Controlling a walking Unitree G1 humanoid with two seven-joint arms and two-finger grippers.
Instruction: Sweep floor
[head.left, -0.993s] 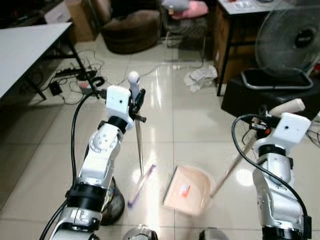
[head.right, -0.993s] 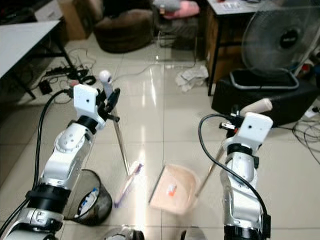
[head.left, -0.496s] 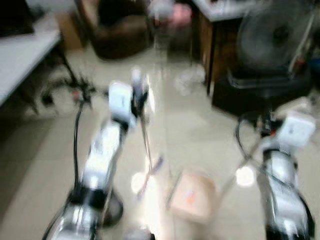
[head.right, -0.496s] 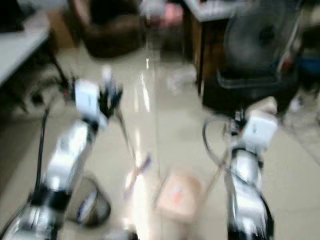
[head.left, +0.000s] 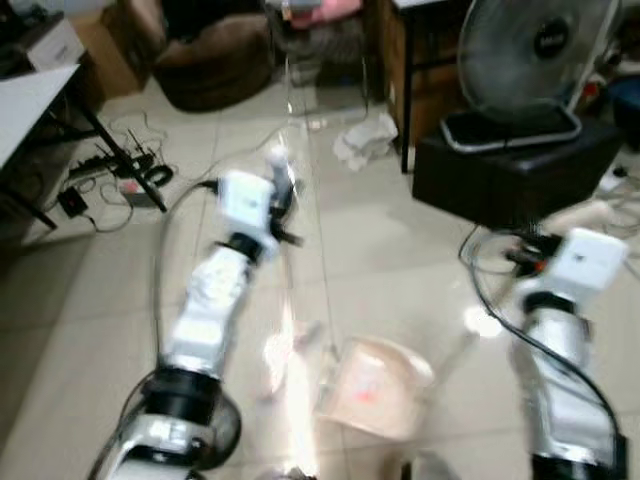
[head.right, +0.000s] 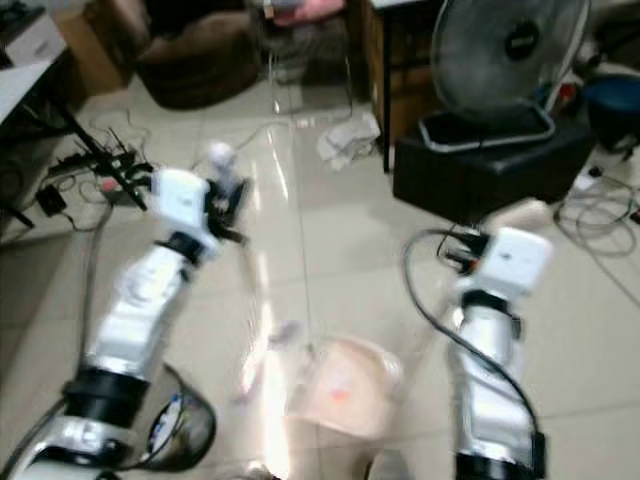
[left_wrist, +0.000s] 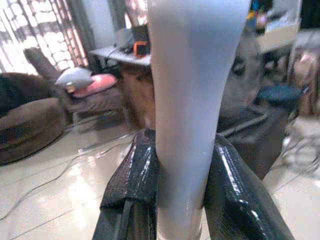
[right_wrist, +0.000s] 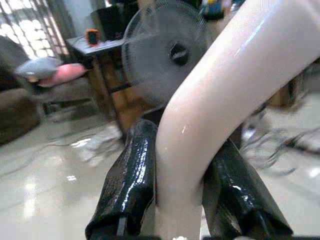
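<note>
My left gripper (head.left: 280, 205) is shut on the pale handle of a broom (head.left: 283, 270), which stands nearly upright; its blurred brush head rests on the tiled floor beside the dustpan. The left wrist view has the broom handle (left_wrist: 185, 100) clamped between the black fingers (left_wrist: 132, 190). My right gripper (head.left: 530, 255) is shut on the cream handle of a pink dustpan (head.left: 375, 385). The pan lies on the floor between my arms with a small orange-red scrap (head.left: 365, 392) in it. The right wrist view looks along the curved dustpan handle (right_wrist: 215, 90).
A standing fan (head.left: 535, 45) sits on a black box (head.left: 510, 165) at the right. Crumpled white paper (head.left: 365, 140) lies ahead, cables and a power strip (head.left: 130, 170) at the left. A dark bin (head.right: 185, 430) stands by my left side, and a brown beanbag (head.left: 215, 65) lies farther back.
The whole picture has shifted and blurred, so the camera has moved. Both grippers keep the same hold on the broom and the dustpan.
</note>
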